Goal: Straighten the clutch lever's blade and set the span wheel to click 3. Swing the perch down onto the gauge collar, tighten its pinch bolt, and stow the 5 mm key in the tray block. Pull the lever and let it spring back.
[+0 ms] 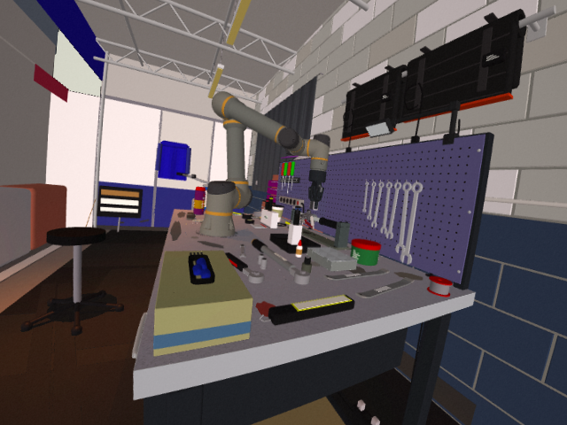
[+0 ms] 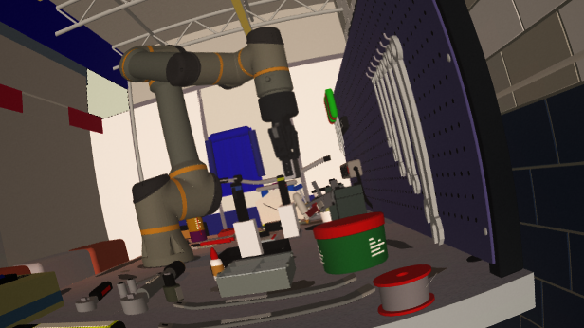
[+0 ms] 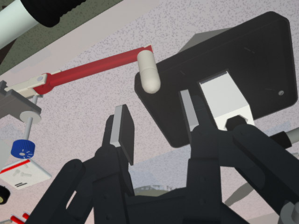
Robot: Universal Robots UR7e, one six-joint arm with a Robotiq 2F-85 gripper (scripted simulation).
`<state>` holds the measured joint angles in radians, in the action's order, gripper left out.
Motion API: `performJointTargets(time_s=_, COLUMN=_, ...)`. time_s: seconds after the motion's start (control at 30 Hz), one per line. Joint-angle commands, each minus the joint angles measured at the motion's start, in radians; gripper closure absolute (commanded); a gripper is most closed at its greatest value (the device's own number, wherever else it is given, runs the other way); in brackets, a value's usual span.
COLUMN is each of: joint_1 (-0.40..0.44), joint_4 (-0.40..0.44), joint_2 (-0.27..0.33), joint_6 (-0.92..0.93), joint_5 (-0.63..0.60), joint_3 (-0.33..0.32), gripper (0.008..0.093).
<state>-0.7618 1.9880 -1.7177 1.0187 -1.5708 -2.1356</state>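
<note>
The red clutch lever blade ends in a cream ball tip just ahead of my fingers. My gripper hangs above the tip, open and empty. The blade runs left to its pivot on the grey perch. Below the perch sits the blue span wheel. A white block with a black hex socket stands on a black base plate beside my right finger.
A grey tray block lies at mid-bench, with a green tub with a red lid beside it. The purple pegboard with hanging wrenches stands close behind. A handlebar tube with black grip crosses above the lever.
</note>
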Motion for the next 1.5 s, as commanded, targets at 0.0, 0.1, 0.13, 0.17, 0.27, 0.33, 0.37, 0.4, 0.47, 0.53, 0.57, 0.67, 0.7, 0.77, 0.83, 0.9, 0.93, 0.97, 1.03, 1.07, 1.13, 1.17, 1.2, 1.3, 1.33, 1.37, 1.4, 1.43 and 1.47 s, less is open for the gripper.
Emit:
performJointTargets(time_s=0.0, joint_1=0.000, joint_4=0.001, joint_2=-0.002, joint_6=0.000, joint_5=0.000, joint_3=0.002, gripper=0.0574)
performJointTargets(time_s=0.1, joint_1=0.000, joint_4=0.007, joint_2=0.000, joint_6=0.000, joint_5=0.000, joint_3=-0.003, gripper=0.0574)
performJointTargets(time_s=0.13, joint_1=0.000, joint_4=0.010, joint_2=0.002, joint_6=0.000, joint_5=0.000, joint_3=-0.005, gripper=0.0574)
performJointTargets(time_s=0.17, joint_1=0.000, joint_4=0.015, joint_2=0.004, joint_6=0.000, joint_5=0.000, joint_3=-0.008, gripper=0.0574)
performJointTargets(time_s=0.27, joint_1=0.000, joint_4=0.033, joint_2=0.011, joint_6=0.000, joint_5=0.000, joint_3=-0.019, gripper=0.0574)
performJointTargets(time_s=0.33, joint_1=0.000, joint_4=0.048, joint_2=0.017, joint_6=0.000, joint_5=0.000, joint_3=-0.028, gripper=0.0574)
performJointTargets(time_s=0.37, joint_1=0.000, joint_4=0.056, joint_2=0.021, joint_6=0.000, joint_5=0.000, joint_3=-0.033, gripper=0.0574)
performJointTargets(time_s=0.4, joint_1=0.000, joint_4=0.064, joint_2=0.024, joint_6=0.000, joint_5=0.000, joint_3=-0.038, gripper=0.0574)
performJointTargets(time_s=0.47, joint_1=0.000, joint_4=0.080, joint_2=0.032, joint_6=0.000, joint_5=0.000, joint_3=-0.047, gripper=0.0574)
performJointTargets(time_s=0.53, joint_1=0.000, joint_4=0.095, joint_2=0.038, joint_6=0.000, joint_5=0.000, joint_3=-0.055, gripper=0.0574)
performJointTargets(time_s=0.57, joint_1=0.000, joint_4=0.102, joint_2=0.041, joint_6=0.000, joint_5=0.000, joint_3=-0.059, gripper=0.0574)
performJointTargets(time_s=0.67, joint_1=0.000, joint_4=0.117, joint_2=0.048, joint_6=0.000, joint_5=0.000, joint_3=-0.066, gripper=0.0574)
performJointTargets(time_s=0.7, joint_1=0.000, joint_4=0.120, joint_2=0.049, joint_6=0.000, joint_5=0.000, joint_3=-0.068, gripper=0.0574)
performJointTargets(time_s=0.77, joint_1=0.000, joint_4=0.123, joint_2=0.051, joint_6=0.000, joint_5=0.000, joint_3=-0.070, gripper=0.0574)
performJointTargets(time_s=0.83, joint_1=0.000, joint_4=0.125, joint_2=0.051, joint_6=0.000, joint_5=0.000, joint_3=-0.070, gripper=0.0574)
performJointTargets(time_s=0.9, joint_1=0.000, joint_4=0.125, joint_2=0.052, joint_6=0.000, joint_5=0.000, joint_3=-0.071, gripper=0.0574)
performJointTargets(time_s=0.93, joint_1=0.000, joint_4=0.125, joint_2=0.052, joint_6=0.000, joint_5=0.000, joint_3=-0.071, gripper=0.0574)
performJointTargets(time_s=0.97, joint_1=0.000, joint_4=0.125, joint_2=0.052, joint_6=0.000, joint_5=0.000, joint_3=-0.071, gripper=0.0574)
performJointTargets(time_s=1.03, joint_1=0.000, joint_4=0.126, joint_2=0.052, joint_6=0.000, joint_5=0.000, joint_3=-0.072, gripper=0.0574)
performJointTargets(time_s=1.07, joint_1=0.000, joint_4=0.127, joint_2=0.053, joint_6=0.000, joint_5=0.000, joint_3=-0.072, gripper=0.0574)
performJointTargets(time_s=1.13, joint_1=0.000, joint_4=0.130, joint_2=0.054, joint_6=0.000, joint_5=0.000, joint_3=-0.073, gripper=0.0574)
performJointTargets(time_s=1.17, joint_1=0.000, joint_4=0.131, joint_2=0.055, joint_6=0.000, joint_5=0.000, joint_3=-0.074, gripper=0.0574)
performJointTargets(time_s=1.2, joint_1=0.000, joint_4=0.133, joint_2=0.056, joint_6=0.000, joint_5=0.000, joint_3=-0.075, gripper=0.0574)
performJointTargets(time_s=1.3, joint_1=0.000, joint_4=0.140, joint_2=0.059, joint_6=0.000, joint_5=0.000, joint_3=-0.079, gripper=0.0574)
performJointTargets(time_s=1.33, joint_1=0.000, joint_4=0.143, joint_2=0.061, joint_6=0.000, joint_5=0.000, joint_3=-0.080, gripper=0.0574)
performJointTargets(time_s=1.37, joint_1=0.000, joint_4=0.146, joint_2=0.062, joint_6=0.000, joint_5=0.000, joint_3=-0.082, gripper=0.0574)
performJointTargets(time_s=1.4, joint_1=0.000, joint_4=0.149, joint_2=0.064, joint_6=0.000, joint_5=0.000, joint_3=-0.083, gripper=0.0574)
performJointTargets(time_s=1.43, joint_1=0.000, joint_4=0.152, joint_2=0.065, joint_6=0.000, joint_5=0.000, joint_3=-0.085, gripper=0.0574)
performJointTargets(time_s=1.47, joint_1=0.000, joint_4=0.155, joint_2=0.067, joint_6=0.000, joint_5=0.000, joint_3=-0.087, gripper=0.0574)
